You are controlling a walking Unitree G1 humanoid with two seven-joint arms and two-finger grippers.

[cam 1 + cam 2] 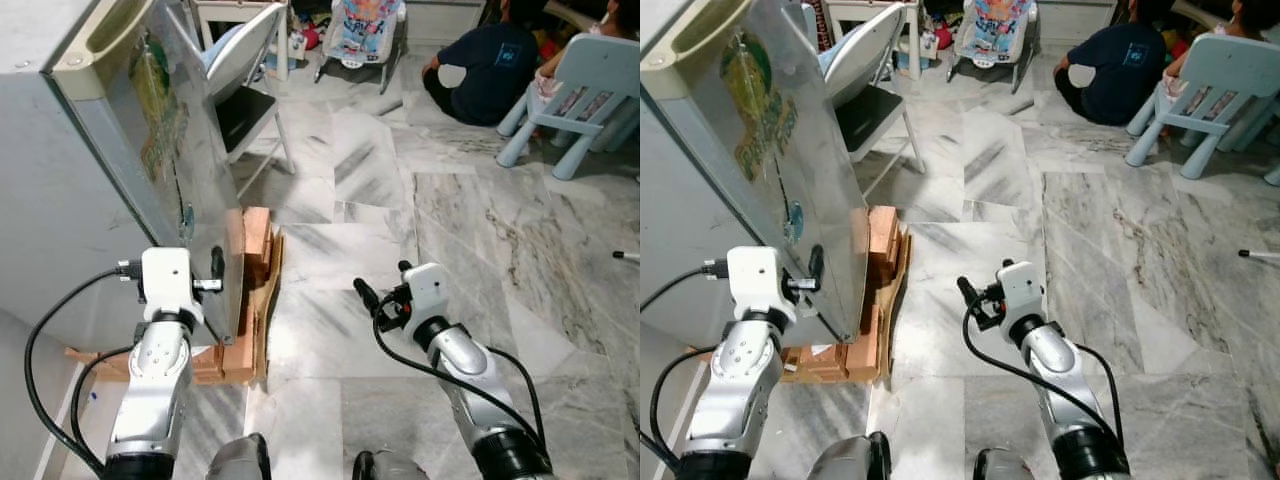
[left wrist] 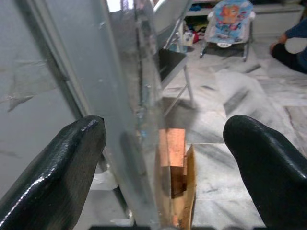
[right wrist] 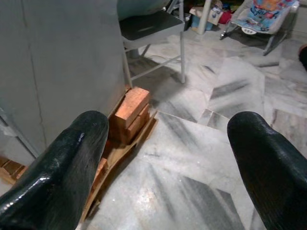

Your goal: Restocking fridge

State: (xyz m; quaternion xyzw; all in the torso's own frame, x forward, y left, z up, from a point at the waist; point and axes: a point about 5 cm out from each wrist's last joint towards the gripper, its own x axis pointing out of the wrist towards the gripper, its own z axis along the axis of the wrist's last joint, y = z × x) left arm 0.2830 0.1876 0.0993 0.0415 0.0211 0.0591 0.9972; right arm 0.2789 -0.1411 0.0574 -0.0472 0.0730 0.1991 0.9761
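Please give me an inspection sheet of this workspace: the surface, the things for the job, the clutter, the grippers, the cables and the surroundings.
Surface: grey-veined marble floor.
Job's things: fridge; the edge of its door stands between the left gripper's fingers.
Clutter: bricks under the fridge.
Grippers: left gripper open, straddling the door edge; right gripper open over the floor, holding nothing.
Cables: black cable looping from the left wrist; another along the right arm.
Surroundings: folding chair, baby bouncer, seated person, pale blue child's chair.

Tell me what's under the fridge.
Under the fridge sit stacked bricks on a sheet of cardboard, raising it off the marble floor. How far the bricks run beneath it is hidden by the fridge body and its door.
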